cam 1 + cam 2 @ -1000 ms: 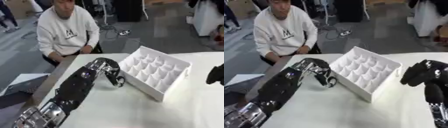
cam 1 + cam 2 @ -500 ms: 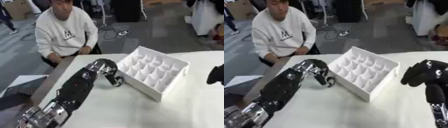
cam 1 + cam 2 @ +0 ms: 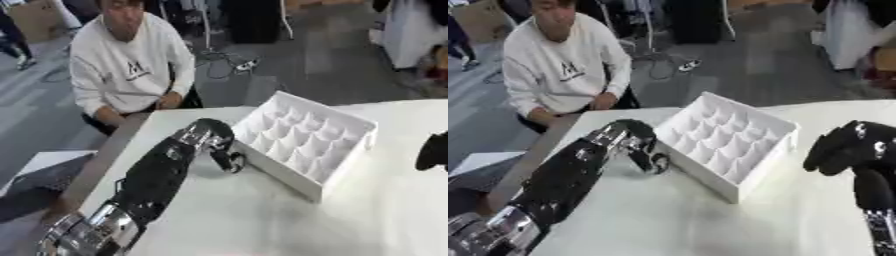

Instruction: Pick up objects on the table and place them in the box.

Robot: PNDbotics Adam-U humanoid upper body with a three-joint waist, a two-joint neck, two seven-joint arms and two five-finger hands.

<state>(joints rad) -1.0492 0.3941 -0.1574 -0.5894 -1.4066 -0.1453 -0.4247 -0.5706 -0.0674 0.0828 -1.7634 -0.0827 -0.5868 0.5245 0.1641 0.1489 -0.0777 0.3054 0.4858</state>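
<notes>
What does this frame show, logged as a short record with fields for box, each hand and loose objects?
box: white box with a grid of compartments, all looking empty, askew on the white table
left hand: left hand fingers curled, down at the box's near-left wall; anything held cannot be made out
right hand: right hand curled, right of the box, apart from it
loose objects: none visible

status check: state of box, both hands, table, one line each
box: upright on the table, open top, the grid compartments in view look empty
left hand: low over the table beside the box's near-left wall, fingers curled; cannot tell if it holds anything
right hand: raised to the right of the box, fingers curled, holding nothing visible
table: white, no loose objects visible on it
</notes>
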